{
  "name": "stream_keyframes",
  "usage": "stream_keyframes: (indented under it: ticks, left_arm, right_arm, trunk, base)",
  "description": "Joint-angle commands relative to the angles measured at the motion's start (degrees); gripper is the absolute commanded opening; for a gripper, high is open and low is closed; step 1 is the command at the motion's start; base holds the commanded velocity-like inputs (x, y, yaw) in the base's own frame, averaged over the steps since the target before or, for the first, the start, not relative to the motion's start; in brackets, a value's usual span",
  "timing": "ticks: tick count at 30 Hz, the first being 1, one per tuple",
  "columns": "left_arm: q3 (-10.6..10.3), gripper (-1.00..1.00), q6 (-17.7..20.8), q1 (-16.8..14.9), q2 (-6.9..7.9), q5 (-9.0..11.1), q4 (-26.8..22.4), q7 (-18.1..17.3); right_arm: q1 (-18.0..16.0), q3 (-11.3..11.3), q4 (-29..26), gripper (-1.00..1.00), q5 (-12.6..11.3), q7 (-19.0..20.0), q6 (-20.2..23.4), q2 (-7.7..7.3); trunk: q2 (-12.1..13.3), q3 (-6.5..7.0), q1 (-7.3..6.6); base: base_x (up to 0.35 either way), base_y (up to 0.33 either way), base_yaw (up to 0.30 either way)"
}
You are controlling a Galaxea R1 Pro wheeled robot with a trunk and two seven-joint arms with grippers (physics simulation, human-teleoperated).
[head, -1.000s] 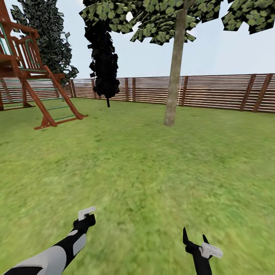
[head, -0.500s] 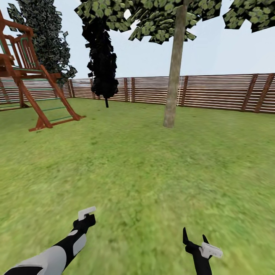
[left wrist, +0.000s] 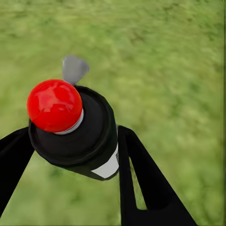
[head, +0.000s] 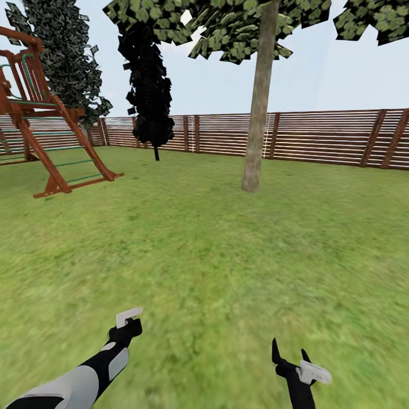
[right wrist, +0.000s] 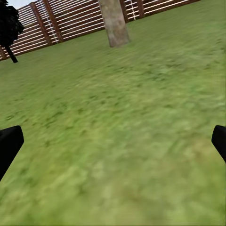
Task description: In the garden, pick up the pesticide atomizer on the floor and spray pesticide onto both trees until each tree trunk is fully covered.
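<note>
The pesticide atomizer [left wrist: 94, 141] is a black bottle with a red knob, a white label and a grey trigger. My left gripper [left wrist: 74, 133] is shut on it, a black finger on either side, above the grass floor [head: 216, 261]. In the head view a pale camera mount [head: 128, 316] sticks up from the left gripper [head: 130, 328] at lower left. My right gripper [head: 289, 355] is open and holds nothing at lower right. One tree trunk [head: 257, 113], grey-brown and bare, rises ahead on the lawn. The right wrist view also has this trunk [right wrist: 114, 23], beyond the open right gripper [right wrist: 115, 139].
A brown slatted fence [head: 329, 136] closes the far side of the lawn. A red-brown wooden play frame with a ladder [head: 51, 142] stands at the far left. Two dark conifers [head: 149, 85] grow near the fence. Open grass lies between me and the trunk.
The whole head view has shifted: the play frame and conifers slid left and the trunk sits slightly lower, so the camera moved. Both arms keep their poses.
</note>
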Motion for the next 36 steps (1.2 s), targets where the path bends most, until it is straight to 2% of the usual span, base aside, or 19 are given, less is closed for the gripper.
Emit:
stream_keyframes:
  ticks: [1, 36]
  left_arm:
    - [-0.03, -1.00, 0.00, 0.00, 0.01, -0.02, -0.01, 0.01]
    - [-0.03, -1.00, 0.00, 0.00, -0.01, -0.02, -0.01, 0.01]
  right_arm:
    - [0.00, 0.00, 0.00, 1.00, 0.00, -0.01, 0.00, -0.01]
    - [0.00, 0.01, 0.00, 1.00, 0.00, 0.01, 0.00, -0.01]
  trunk:
    - [0.00, 0.00, 0.00]
    - [0.00, 0.00, 0.00]
  base:
    - [0.333, -0.126, 0.000]
    - [0.333, -0.126, 0.000]
